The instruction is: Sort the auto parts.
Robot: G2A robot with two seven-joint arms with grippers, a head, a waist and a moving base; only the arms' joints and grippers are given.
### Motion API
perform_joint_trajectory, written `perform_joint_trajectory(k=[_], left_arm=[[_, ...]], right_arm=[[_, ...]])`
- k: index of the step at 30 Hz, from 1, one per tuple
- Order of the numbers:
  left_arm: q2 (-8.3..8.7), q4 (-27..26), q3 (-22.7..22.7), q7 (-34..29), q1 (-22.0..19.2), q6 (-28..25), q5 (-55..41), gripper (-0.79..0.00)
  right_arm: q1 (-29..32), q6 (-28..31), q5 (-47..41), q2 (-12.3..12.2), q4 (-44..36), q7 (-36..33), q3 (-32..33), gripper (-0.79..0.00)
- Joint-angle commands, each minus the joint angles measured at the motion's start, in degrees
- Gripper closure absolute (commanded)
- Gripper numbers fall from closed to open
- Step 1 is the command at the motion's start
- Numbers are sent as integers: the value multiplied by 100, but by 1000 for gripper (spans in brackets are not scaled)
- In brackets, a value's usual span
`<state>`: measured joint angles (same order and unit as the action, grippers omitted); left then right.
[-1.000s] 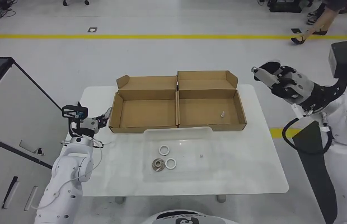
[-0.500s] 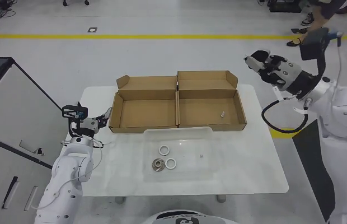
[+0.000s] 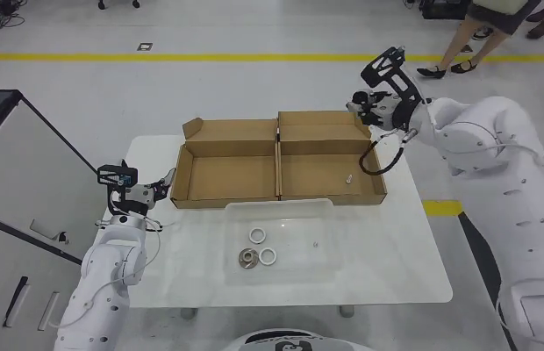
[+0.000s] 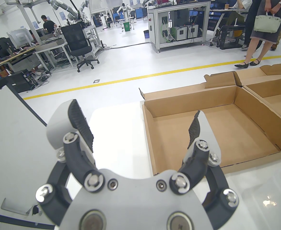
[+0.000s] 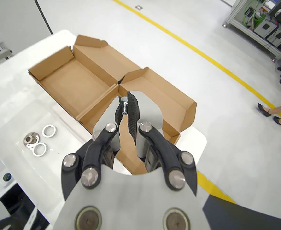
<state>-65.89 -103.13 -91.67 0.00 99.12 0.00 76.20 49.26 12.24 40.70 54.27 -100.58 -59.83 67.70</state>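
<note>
right fingers (image 5: 131, 111): pressed together, pinching a bolt (image 5: 123, 106) at the tips; threads show between the pads
bolt: held in the air, touching no box or counter
right fingers position: in the top view (image 3: 367, 107), over the far right corner of the right box (image 3: 320, 171), by its back flap
left fingers (image 4: 79, 120): spread wide, nothing between them
left fingers position: low over the counter (image 3: 404, 254), just beside the left box (image 3: 228, 175) at its outer wall
right box: holds a second bolt (image 3: 349, 178) near the front right; rest of the floor bare
left box: bare cardboard, no parts seen
tray (image 3: 289, 208): clear, in front of the boxes; two rings (image 3: 257, 235) and a flange (image 3: 247, 258) lie close together, one ring touching the flange; a speck (image 3: 315, 245) farther right, too small to tell
change: over the last second the right arm swung in from beyond the counter's right side to over the right box corner; left arm and all the parts in the tray did not move
meaning: looks like the carry step; bolt is heading for the right box, which is likely the bolt box since one already lies there
next: probably move over the box floor, lower, then release
left to do: rings and flange not yet sorted, so well short of done
risk: bolt is small and held only at the tips, so it may slip or bounce out if dropped from high up
</note>
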Motion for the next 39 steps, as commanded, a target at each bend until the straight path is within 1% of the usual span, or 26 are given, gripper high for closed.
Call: perform_joint_trajectory(k=[1,7,10,16,28,39], left_arm=[[0,0,0,0,0,0,0,-785],[0,0,0,0,0,0,0,-785],[0,0,0,0,0,0,0,-785],[0,0,0,0,0,0,0,-785],[0,0,0,0,0,0,0,-785],[0,0,0,0,0,0,0,-785]], right_arm=[[-285,-57,80,59,223,-184,-339,0],[-1002,-74,255,285,949,-571,-1250,0],[-1250,-67,417,404,1326,-659,-1667,0],[-1579,-41,701,652,2008,-599,-2366,0],[-1869,26,940,1145,3382,-544,-3344,0],[-1901,228,746,1542,4487,-375,-3764,0]])
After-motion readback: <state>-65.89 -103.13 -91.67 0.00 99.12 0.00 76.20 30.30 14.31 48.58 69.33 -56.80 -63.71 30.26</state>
